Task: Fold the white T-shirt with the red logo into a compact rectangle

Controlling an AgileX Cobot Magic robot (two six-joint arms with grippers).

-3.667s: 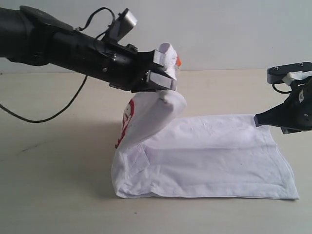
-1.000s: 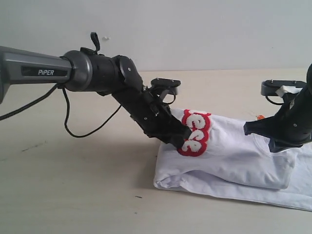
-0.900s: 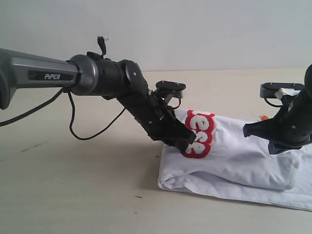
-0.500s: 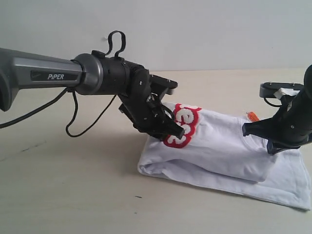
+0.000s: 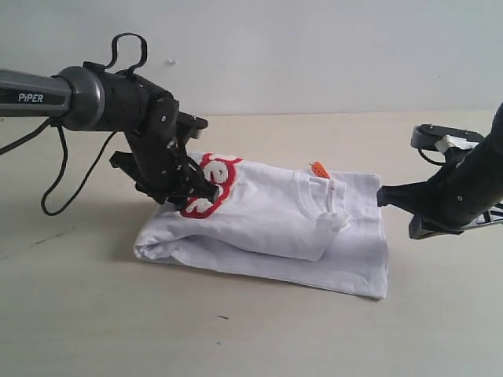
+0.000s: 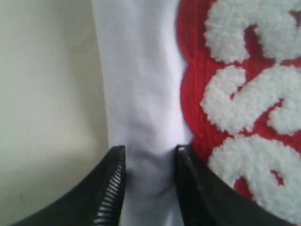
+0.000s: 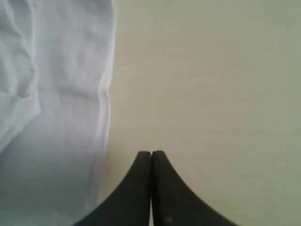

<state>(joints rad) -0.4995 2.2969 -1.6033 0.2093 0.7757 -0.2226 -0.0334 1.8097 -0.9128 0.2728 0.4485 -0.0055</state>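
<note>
The white T-shirt lies folded in layers on the table, with its collar and an orange neck tag on top. The red logo shows at the shirt's left end. My left gripper is shut on a bunched fold of white cloth right beside the logo. In the left wrist view my left gripper has white T-shirt cloth between its jaws, next to the red logo. My right gripper is shut and empty, just off the shirt's right edge. In the right wrist view my right gripper hangs over bare table beside the T-shirt.
The beige table carries only the shirt. A black cable hangs from the left arm to the table's left side. A pale wall stands behind the table.
My left gripper has dragged the folded shirt to the left. The shirt has slid away from my right gripper, which now sits off its right edge, and the collar and orange tag show on top.
</note>
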